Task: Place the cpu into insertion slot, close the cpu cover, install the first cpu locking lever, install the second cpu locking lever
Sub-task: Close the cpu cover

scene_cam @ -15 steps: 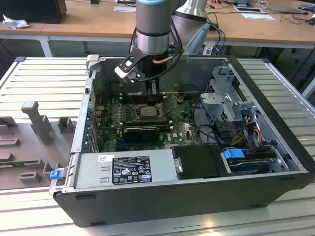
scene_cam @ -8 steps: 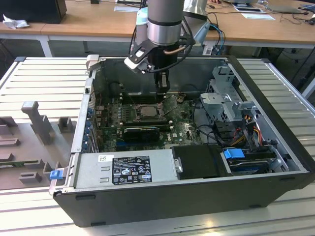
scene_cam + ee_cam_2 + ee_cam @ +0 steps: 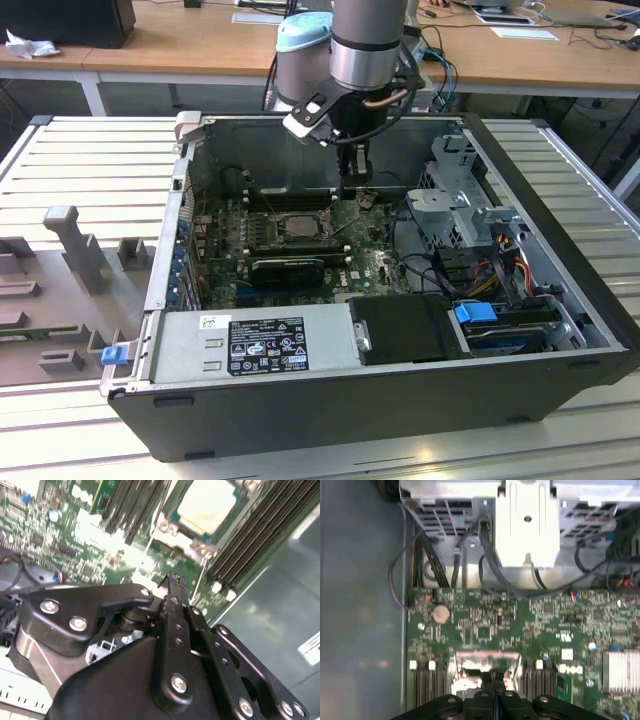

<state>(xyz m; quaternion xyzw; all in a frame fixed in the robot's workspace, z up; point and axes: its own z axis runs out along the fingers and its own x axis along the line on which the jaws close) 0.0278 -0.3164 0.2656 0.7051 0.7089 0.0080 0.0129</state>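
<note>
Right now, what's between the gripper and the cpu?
In the second wrist view, the slot's metal rim and a bit of green board lie between the gripper and the cpu.

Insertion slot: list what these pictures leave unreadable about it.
- Exterior view: the insertion slot is too small to show whether it is locked.
- Second wrist view: the picture's edge cuts off the cpu and the cpu cover.
- First wrist view: the gripper hides much of the slot.
</note>
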